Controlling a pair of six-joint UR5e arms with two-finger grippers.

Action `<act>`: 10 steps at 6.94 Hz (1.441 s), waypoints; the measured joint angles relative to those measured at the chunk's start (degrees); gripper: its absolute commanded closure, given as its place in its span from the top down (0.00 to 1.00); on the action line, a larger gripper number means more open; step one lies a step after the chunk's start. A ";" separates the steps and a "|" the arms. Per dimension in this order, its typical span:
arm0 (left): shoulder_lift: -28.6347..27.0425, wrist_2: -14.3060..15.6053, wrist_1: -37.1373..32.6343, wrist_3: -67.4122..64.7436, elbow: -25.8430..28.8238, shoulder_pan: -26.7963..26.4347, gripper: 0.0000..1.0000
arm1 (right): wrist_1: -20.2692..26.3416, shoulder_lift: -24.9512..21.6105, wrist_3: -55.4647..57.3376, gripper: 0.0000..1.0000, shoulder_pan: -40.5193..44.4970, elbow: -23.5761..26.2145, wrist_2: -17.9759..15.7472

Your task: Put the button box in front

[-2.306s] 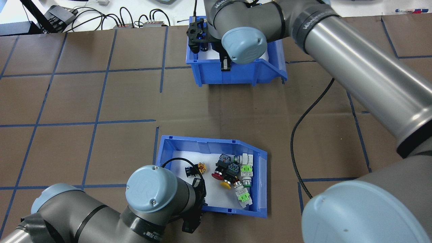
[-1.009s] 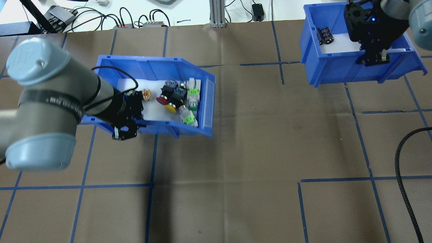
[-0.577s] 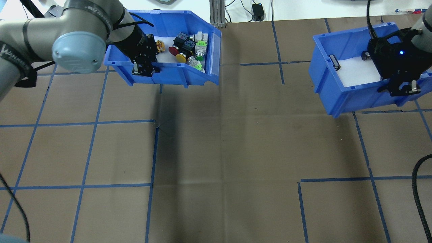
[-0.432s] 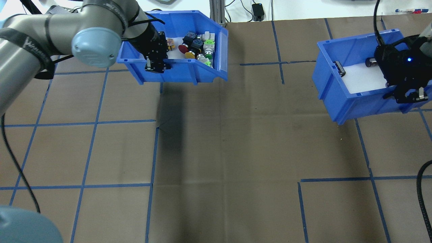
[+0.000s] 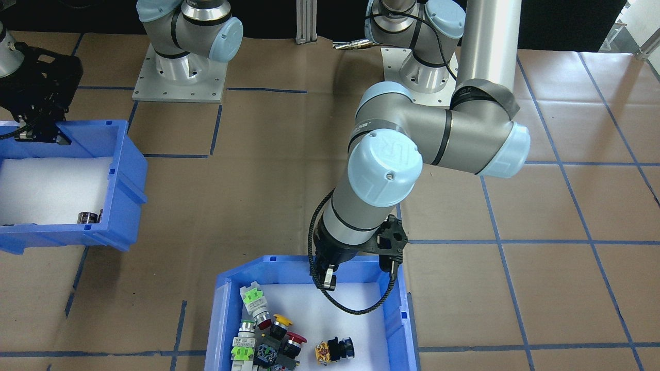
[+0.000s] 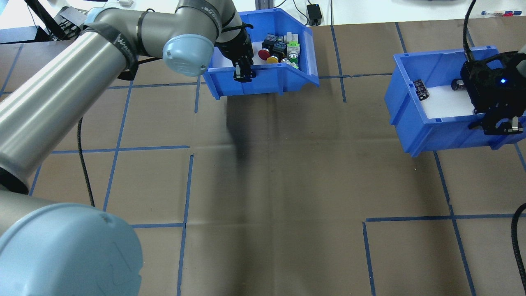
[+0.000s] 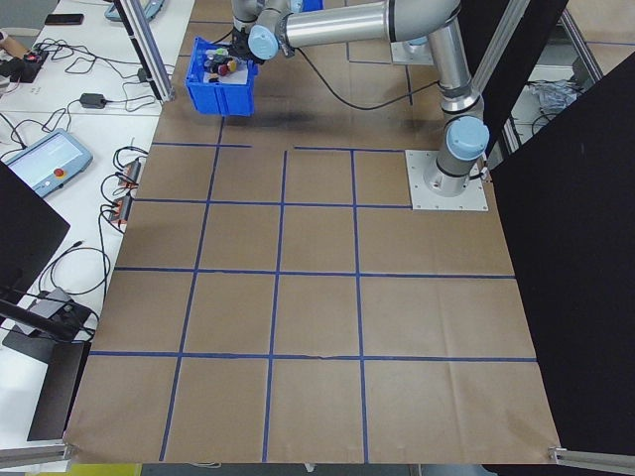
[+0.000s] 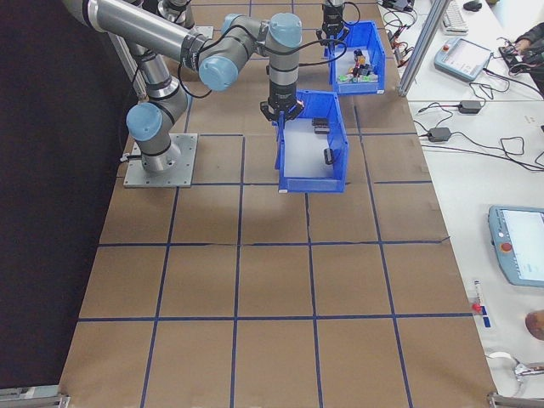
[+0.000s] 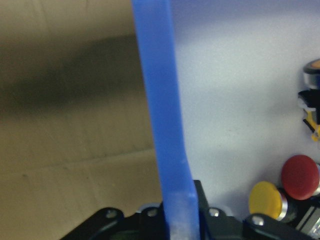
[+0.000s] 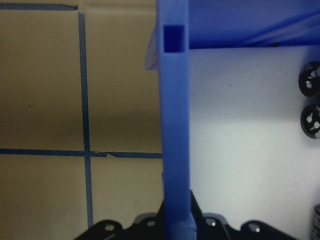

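The button box [image 6: 287, 76] is a blue bin with red, yellow and green push-buttons [image 6: 279, 50] on white foam. It hangs over the table's far edge near the middle and casts a shadow below. My left gripper [image 6: 243, 76] is shut on its near wall [image 9: 160, 125]. From the front the button box [image 5: 397, 309] lies at the bottom, with the left gripper [image 5: 330, 269] on its rim. My right gripper [image 6: 499, 125] is shut on the wall [image 10: 175, 125] of a second blue bin [image 6: 431, 131] at the right.
The second bin holds black cylinders [image 6: 421, 88] on white foam and hangs tilted. Cables and boxes [image 6: 164, 24] line the bench beyond the far edge. The brown paper table [image 6: 287, 197] carries blue tape lines. A black cable [image 6: 515, 246] trails at the right.
The left arm carried the button box from the near side to the far edge, then rightward towards the middle. The right arm moved the second bin from far centre to the right.
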 measured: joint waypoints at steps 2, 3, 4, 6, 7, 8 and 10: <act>-2.43 0.18 0.57 -2.36 1.21 -1.74 0.99 | -0.75 -0.16 1.07 0.02 0.02 1.01 0.21; -2.62 0.93 0.63 -2.57 1.04 -1.96 1.00 | -1.90 -0.24 1.10 0.02 0.03 1.72 0.42; -2.47 2.33 0.64 -2.59 1.14 -1.99 0.99 | -2.76 -0.31 1.08 0.02 0.03 2.24 0.54; -0.11 3.84 -0.94 -1.49 1.61 -1.79 0.97 | -3.10 -0.96 0.99 0.02 0.05 2.98 0.61; 2.66 4.30 -3.89 2.19 1.68 -1.30 0.97 | -3.17 -1.93 0.97 0.02 0.12 4.23 0.64; 5.63 4.80 -7.53 8.83 1.41 -0.50 0.98 | -3.22 -3.39 1.00 0.02 0.22 5.95 0.69; 11.86 7.25 -17.52 26.89 0.60 2.14 0.99 | -2.88 -6.68 2.03 0.02 1.44 9.10 2.76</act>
